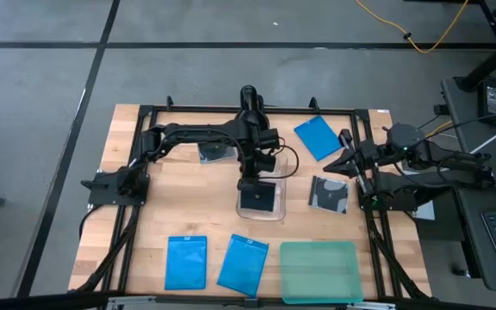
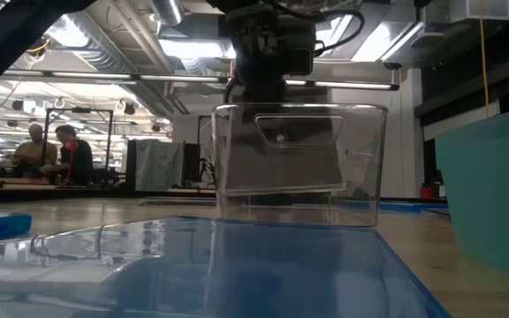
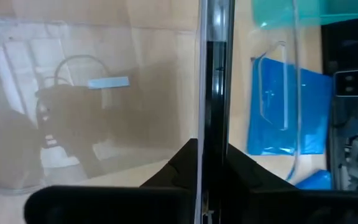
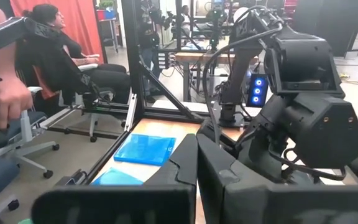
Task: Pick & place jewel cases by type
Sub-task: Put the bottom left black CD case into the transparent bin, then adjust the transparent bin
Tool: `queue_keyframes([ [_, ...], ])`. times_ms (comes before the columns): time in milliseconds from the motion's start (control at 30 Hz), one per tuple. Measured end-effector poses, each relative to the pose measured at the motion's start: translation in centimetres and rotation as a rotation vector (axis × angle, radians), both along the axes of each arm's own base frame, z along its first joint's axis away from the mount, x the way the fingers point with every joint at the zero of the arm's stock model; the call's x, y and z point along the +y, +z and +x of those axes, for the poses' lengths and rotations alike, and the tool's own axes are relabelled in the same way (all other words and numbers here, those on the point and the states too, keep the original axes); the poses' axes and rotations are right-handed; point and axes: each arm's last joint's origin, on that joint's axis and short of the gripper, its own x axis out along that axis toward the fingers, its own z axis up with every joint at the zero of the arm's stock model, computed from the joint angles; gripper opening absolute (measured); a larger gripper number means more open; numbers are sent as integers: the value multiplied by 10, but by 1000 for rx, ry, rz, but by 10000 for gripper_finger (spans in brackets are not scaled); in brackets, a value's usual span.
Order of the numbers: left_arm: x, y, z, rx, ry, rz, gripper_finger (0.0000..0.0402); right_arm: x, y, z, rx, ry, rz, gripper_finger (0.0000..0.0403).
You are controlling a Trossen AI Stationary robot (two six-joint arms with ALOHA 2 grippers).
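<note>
Wooden planks make up the tabletop (image 1: 145, 232), framed by dark rails. Largest of the things on it is the translucent teal tray (image 1: 319, 271) at the near right corner, and nothing shows inside it. Next comes the clear plastic tub (image 1: 261, 200) near the middle, where one black-and-clear disc case (image 2: 281, 163) hangs from the left gripper, its lower edge still above the tub's floor. The left gripper (image 1: 257, 184) reaches down into the tub from above, its fingers (image 3: 173, 171) set close against either side of that case's upper edge. Two blue jewel cases lie flat along the near edge, one (image 1: 186, 262) to the left and one (image 1: 243, 264) just beside the teal tray, apart from each other. A third blue case (image 1: 318, 137) lies tilted at the far side, right of centre. A second disc case (image 1: 329, 195) lies flat between the tub and the right arm, and a third (image 1: 216, 152) shows partly under the left arm at the far side. The right gripper (image 1: 349, 164) waits at the right edge of the tabletop, closed on nothing.
</note>
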Motion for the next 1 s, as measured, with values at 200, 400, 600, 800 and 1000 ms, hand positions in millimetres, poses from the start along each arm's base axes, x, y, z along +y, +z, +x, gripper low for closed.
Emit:
queue_keyframes([
  [200, 2, 1, 0, 2, 7, 77, 65, 0, 0, 0, 4, 0, 1, 6],
  [400, 3, 14, 4, -48, 11, 98, 122, 0, 0, 0, 5, 0, 0, 6],
  [600, 7, 36, 8, -101, 45, 227, 172, 0, -1, 0, 10, 2, -14, 6],
  [800, 10, 73, 6, -156, 109, 354, 196, 0, -2, 0, 16, 3, -24, 6],
  [1000, 7, 116, -5, -236, 207, 396, 194, 0, -2, 0, 16, 3, -28, 6],
])
